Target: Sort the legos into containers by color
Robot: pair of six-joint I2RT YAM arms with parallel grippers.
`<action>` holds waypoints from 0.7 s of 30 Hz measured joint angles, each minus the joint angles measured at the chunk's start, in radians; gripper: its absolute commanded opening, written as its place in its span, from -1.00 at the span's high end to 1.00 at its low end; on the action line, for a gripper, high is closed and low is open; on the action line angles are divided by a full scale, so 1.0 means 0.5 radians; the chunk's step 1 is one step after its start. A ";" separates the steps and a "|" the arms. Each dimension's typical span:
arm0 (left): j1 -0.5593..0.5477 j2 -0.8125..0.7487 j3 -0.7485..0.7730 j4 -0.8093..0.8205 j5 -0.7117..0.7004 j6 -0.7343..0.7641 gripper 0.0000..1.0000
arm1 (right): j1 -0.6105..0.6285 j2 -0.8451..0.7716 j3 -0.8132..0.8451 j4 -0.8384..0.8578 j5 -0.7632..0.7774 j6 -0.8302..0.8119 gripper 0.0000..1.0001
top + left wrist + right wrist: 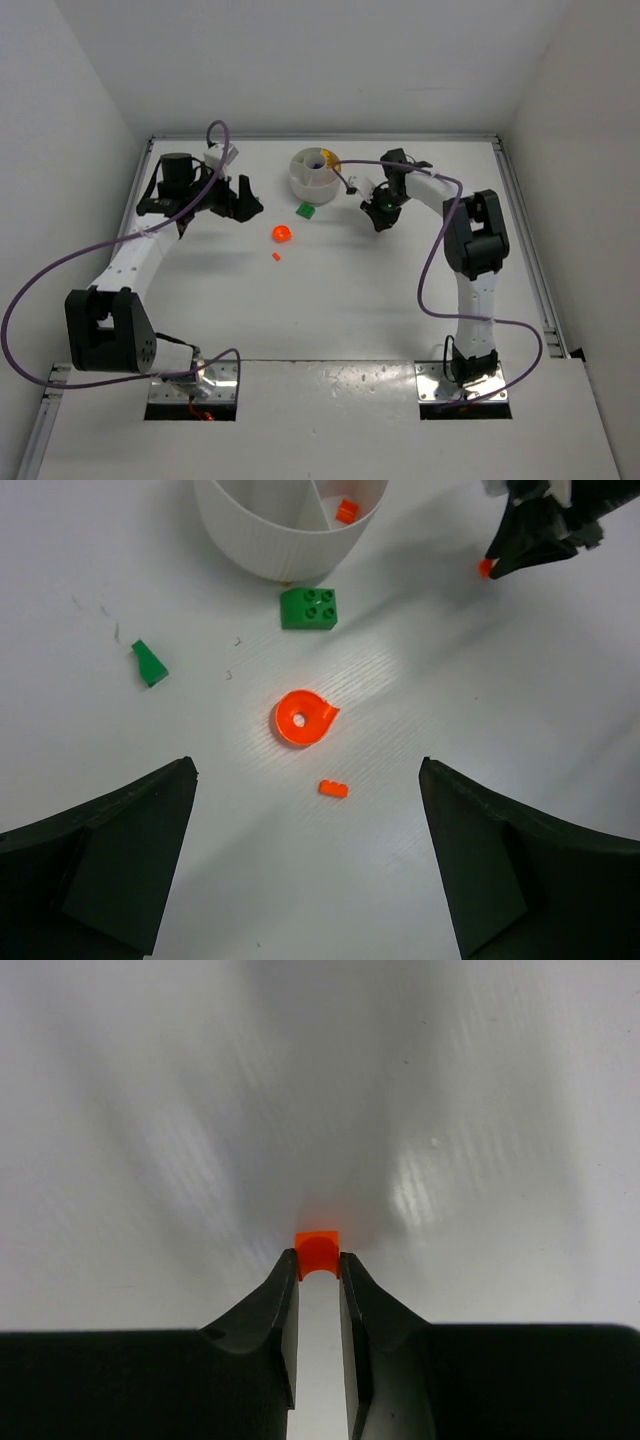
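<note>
The white divided dish (pixel 303 178) stands at the back centre; its wall also shows in the left wrist view (pixel 270 540), with an orange-red bit (pixel 346 511) in one wedge. A yellow bit (pixel 330 160) lies in another wedge. On the table lie a green brick (pixel 309 608), a green wedge (pixel 150 664), an orange-red round piece (pixel 303 718) and a tiny orange-red brick (pixel 334 789). My left gripper (pixel 308 770) is open and empty, high over the table, behind and left of the tiny brick. My right gripper (pixel 319 1260) is shut on a small orange-red piece (pixel 318 1245), low over the table right of the dish.
In the top view the green brick (pixel 306 210), the round piece (pixel 281 233) and the tiny brick (pixel 276 257) lie between the two grippers. White walls enclose the table. Purple cables loop beside both arms.
</note>
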 measured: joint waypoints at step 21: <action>0.042 -0.143 -0.196 0.116 -0.243 -0.105 -0.99 | 0.291 -0.129 0.627 0.586 -0.247 1.363 0.83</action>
